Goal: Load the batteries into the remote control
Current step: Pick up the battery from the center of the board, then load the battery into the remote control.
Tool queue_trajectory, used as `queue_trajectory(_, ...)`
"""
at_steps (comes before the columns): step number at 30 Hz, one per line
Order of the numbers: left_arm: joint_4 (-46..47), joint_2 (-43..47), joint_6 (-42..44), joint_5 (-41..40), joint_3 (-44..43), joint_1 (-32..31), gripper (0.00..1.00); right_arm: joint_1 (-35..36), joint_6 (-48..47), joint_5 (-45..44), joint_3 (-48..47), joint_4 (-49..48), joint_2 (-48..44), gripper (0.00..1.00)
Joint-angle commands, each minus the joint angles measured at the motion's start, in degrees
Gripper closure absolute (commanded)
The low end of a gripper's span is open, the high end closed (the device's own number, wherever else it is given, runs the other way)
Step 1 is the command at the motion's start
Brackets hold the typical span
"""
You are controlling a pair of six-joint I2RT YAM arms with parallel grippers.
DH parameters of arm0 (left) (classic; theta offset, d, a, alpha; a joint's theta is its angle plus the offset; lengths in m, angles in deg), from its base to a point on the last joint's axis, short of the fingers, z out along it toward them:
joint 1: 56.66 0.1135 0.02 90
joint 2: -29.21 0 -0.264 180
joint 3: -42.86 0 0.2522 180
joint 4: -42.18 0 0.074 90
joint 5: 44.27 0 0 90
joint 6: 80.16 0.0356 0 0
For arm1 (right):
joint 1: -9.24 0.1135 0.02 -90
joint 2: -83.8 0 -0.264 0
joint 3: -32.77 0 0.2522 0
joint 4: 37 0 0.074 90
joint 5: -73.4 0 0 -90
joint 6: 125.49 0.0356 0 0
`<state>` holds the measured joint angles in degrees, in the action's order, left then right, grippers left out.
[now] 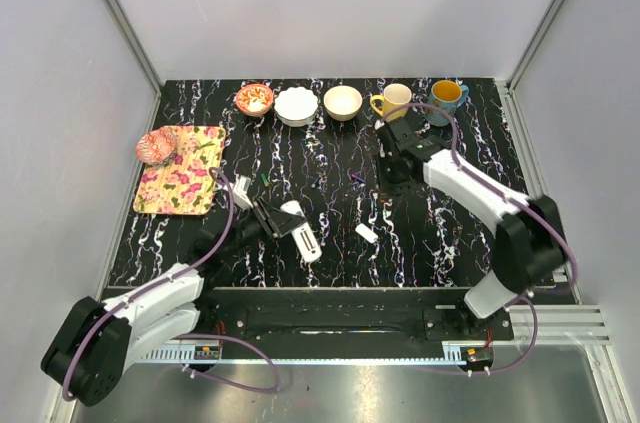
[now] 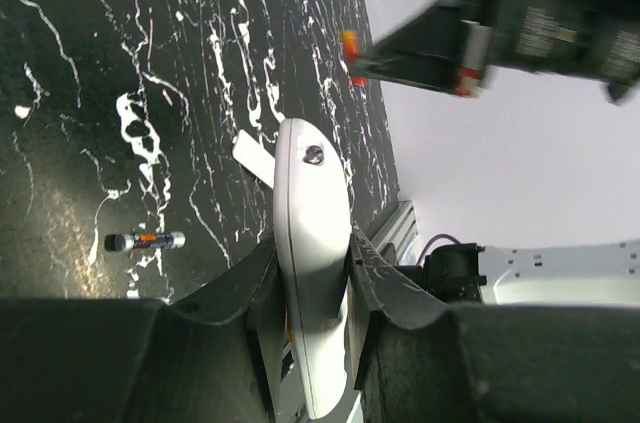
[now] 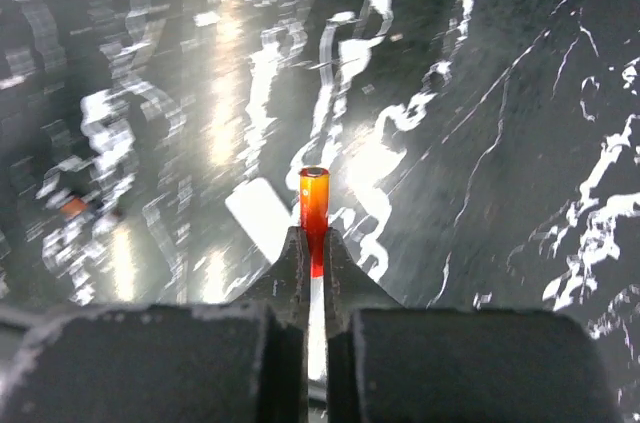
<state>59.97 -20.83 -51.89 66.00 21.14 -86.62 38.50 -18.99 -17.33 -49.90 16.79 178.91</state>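
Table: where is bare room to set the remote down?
Bare: the front strip between the tab and the right arm; also the middle, mostly, between the bowls and the remote. Crowded: the back row of bowls and mugs, and the left side by the mat.

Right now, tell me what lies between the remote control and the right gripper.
A small white tab lies just past the tip of the remote control, toward the right gripper; the left wrist view shows it.
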Motion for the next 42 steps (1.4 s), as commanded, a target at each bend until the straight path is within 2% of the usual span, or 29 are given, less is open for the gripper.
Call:
queue_trajectory(1,10.01,-3.91,-1.72,-1.99,-4.6,-0.37,1.0,6.59,2.67,5.13,-8.34,11.71,-12.04,1.0)
queue_trajectory(6,17.66,-10.76,-4.36,-2.87,-6.09,-0.98,1.0,11.52,2.75,8.89,-14.66,23.66,-16.1,1.0)
queue_trajectory(10,22.93,-16.04,-6.2,-2.87,-7.76,-2.21,1.0,13.45,2.58,15.93,-20.56,31.23,-13.82,1.0)
queue_trajectory(15,31.63,-23.33,-9.45,-2.52,-9.43,-3.79,1.0,16.62,2.14,17.95,-24.17,34.76,-10.65,1.0)
queue_trajectory(20,37.79,-28.09,-11.47,-2.52,-10.14,-5.64,1.0,18.2,3.63,18.4,-22.33,30.91,-9.16,1.0)
queue_trajectory(29,38.58,-28.44,-11.21,-2.61,-10.23,-7.66,1.0,19.26,6.53,18.93,-17.41,21.76,-7.66,1.0)
queue_trajectory(36,38.94,-28.53,-11.83,-2.87,-9.96,-8.54,1.0,19.88,9.7,15.94,-13.1,14.3,-8.54,1.0)
queue_trajectory(42,39.64,-28.88,-12.09,-2.78,-9.79,-8.8,1.0,20.14,9.79,14.36,-12.39,12.88,-8.01,1.0)
